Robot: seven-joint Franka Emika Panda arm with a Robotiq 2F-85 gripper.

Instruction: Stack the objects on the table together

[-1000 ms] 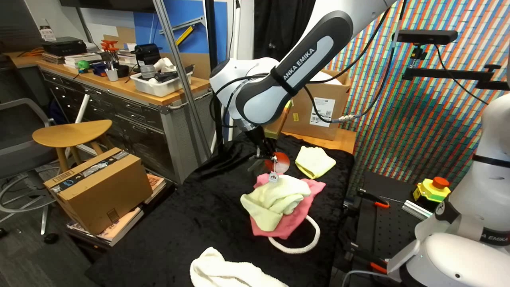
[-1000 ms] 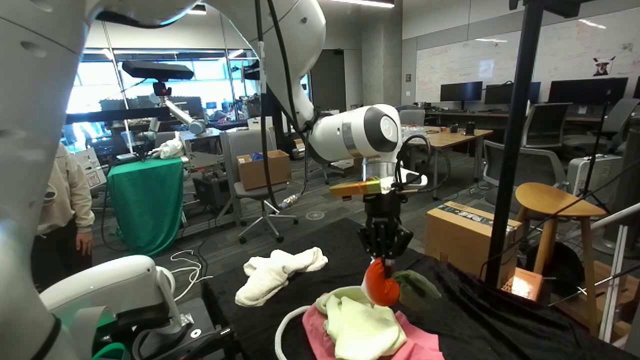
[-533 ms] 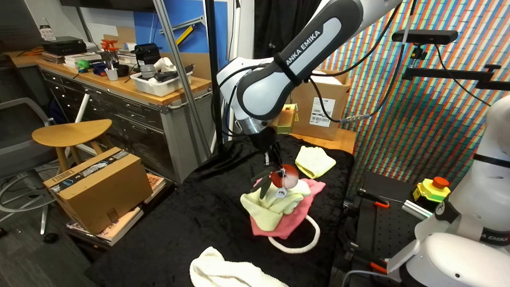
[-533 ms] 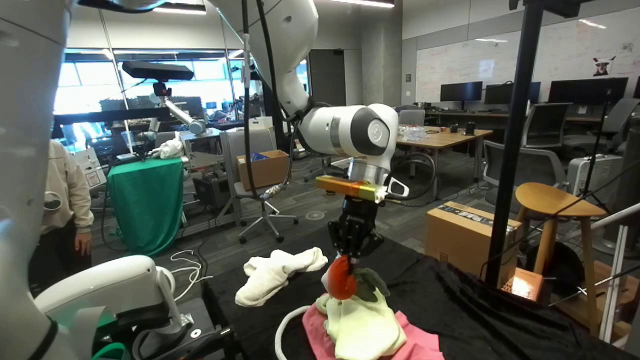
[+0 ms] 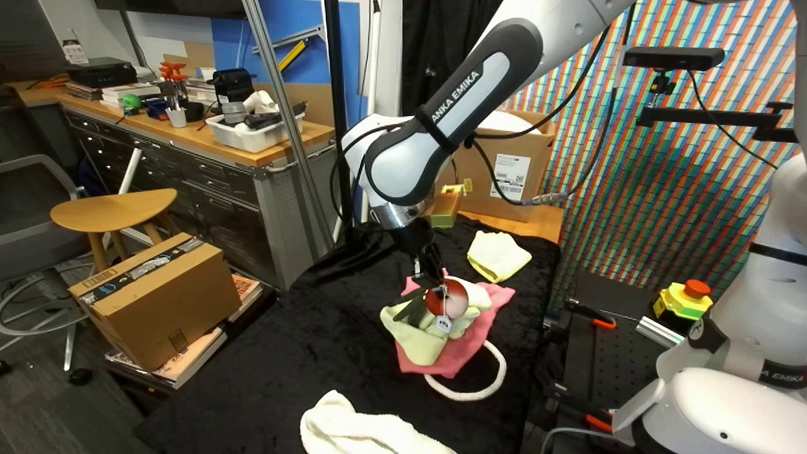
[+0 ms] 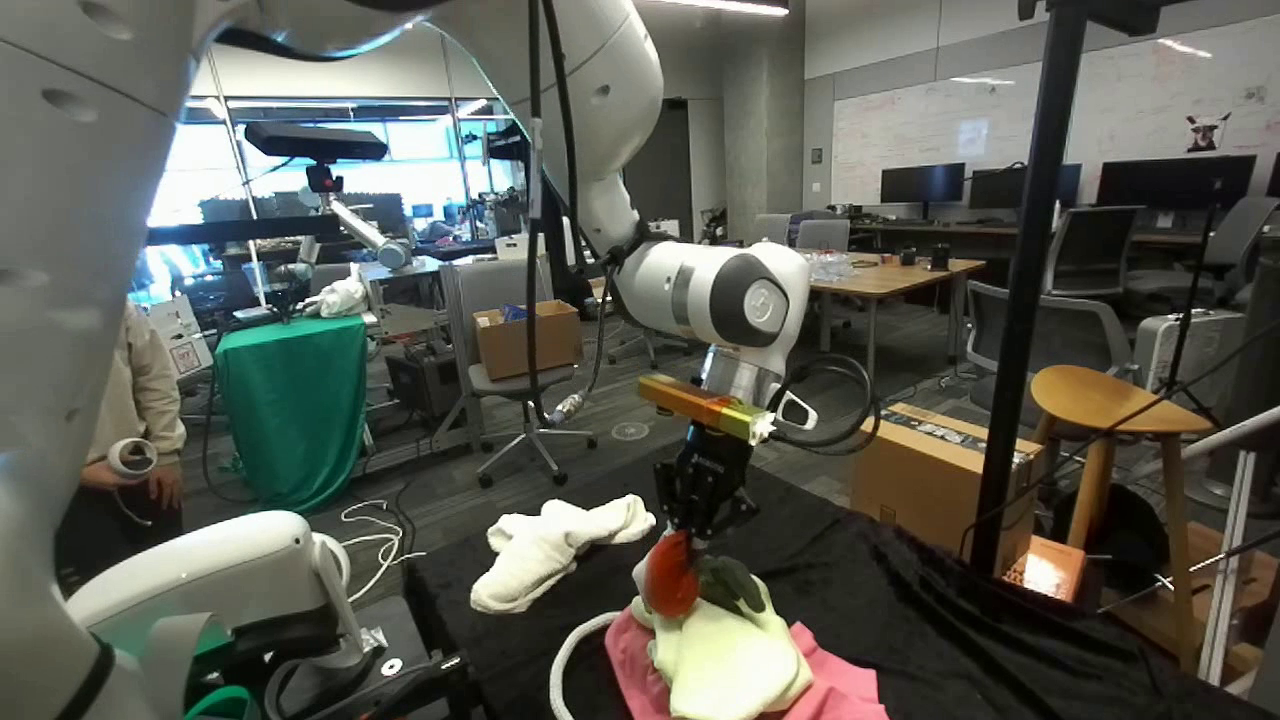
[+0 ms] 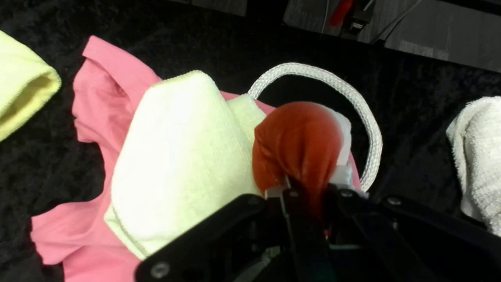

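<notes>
My gripper [image 5: 436, 282] is shut on a red and white plush toy [image 5: 449, 299] with dark green leaves and a hanging white tag. In an exterior view the toy [image 6: 670, 575] hangs tilted at the top of a crumpled pale green cloth [image 6: 735, 660]; I cannot tell if it touches. That cloth lies on a pink fabric piece [image 5: 470, 350] with a white rope loop [image 5: 466, 396]. In the wrist view the toy [image 7: 299, 137] bulges beyond my fingertips [image 7: 307, 192], over the right edge of the pale green cloth [image 7: 184, 156]. The fingertips partly sink into its folds.
A folded yellow cloth [image 5: 498, 255] lies behind the pile. A white towel [image 5: 369, 432] lies at the opposite end of the black-covered table [image 5: 302, 353]; it also shows in the other views [image 6: 555, 555] [image 7: 485, 156]. A large cardboard box [image 5: 514, 167] stands past the yellow cloth.
My gripper has carried the plush toy a short way across above the pile, then lowered it and tilted. The cloths and towel have not moved.
</notes>
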